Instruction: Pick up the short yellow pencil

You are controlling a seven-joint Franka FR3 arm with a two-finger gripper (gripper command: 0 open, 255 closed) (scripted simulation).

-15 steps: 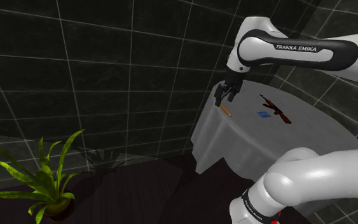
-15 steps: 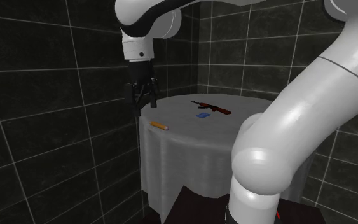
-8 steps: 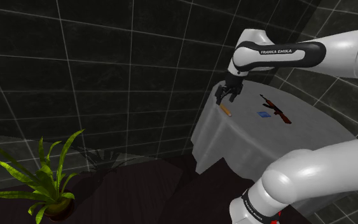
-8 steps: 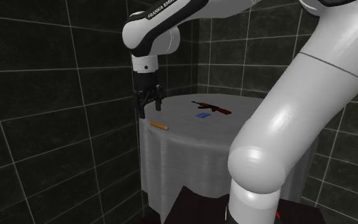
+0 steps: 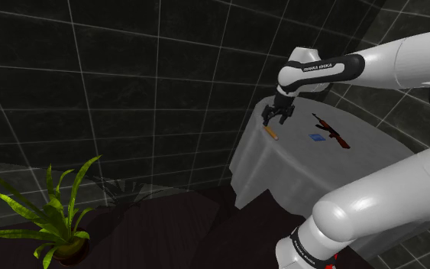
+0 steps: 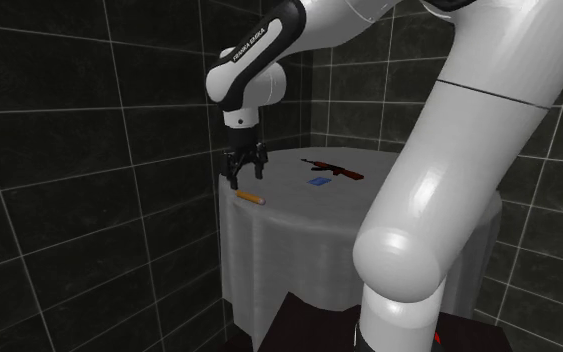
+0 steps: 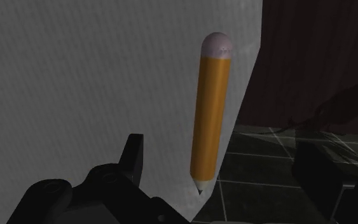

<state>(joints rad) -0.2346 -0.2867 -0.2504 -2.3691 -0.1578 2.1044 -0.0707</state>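
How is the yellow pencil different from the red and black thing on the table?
The pencil is orange-yellow with a pale end; the toy rifle is red and black. The pencil is a straight stick; the toy rifle has parts sticking out and looks longer. The pencil lies near the open gripper, at the edge of the white-clothed table; the toy rifle lies farther in, beside a small blue square. Both lie flat on it, unheld.

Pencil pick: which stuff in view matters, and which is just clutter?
Job:
- short orange-yellow pencil, at the table edge
- tool, open, hovering close over the pencil

Lying about:
- red-and-black item
- small blue item
- potted plant on the floor
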